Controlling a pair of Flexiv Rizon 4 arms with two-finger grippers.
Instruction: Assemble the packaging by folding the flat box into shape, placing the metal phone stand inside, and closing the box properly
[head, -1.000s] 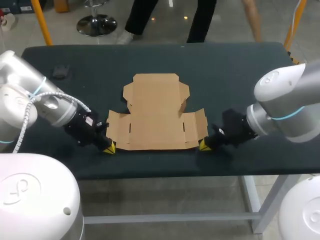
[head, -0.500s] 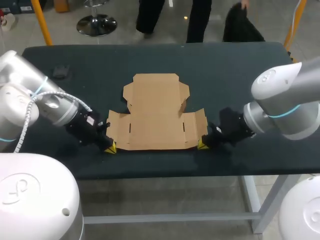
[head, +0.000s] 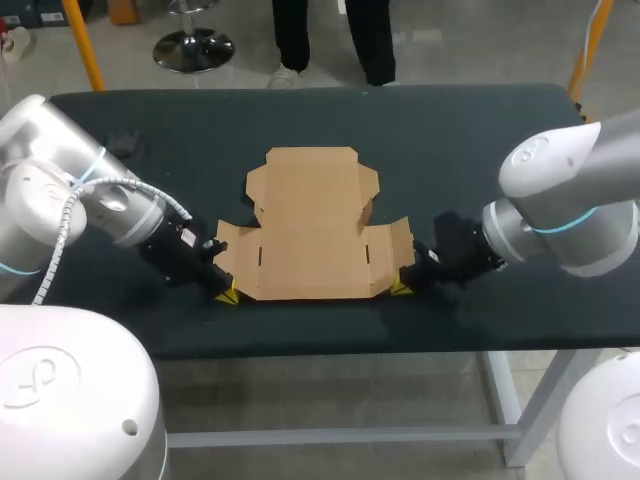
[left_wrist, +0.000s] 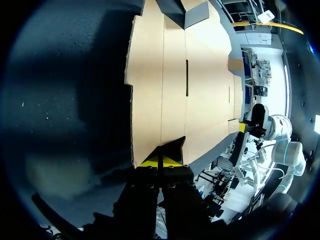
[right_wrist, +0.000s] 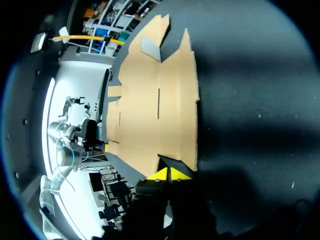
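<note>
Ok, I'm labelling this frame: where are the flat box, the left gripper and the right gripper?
flat box (head: 310, 215), head view, on its middle panel.
left gripper (head: 226, 294), head view, midway between its yellow tips.
right gripper (head: 399, 288), head view, midway between its yellow tips.

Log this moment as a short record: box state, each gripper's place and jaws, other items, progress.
flat box: unfolded, lying on the table
left gripper: at the box's near left corner, jaws closed together
right gripper: at the box's near right corner, jaws closed together
small dark object: far left of the table, apart from the box
progress: no fold made yet
</note>
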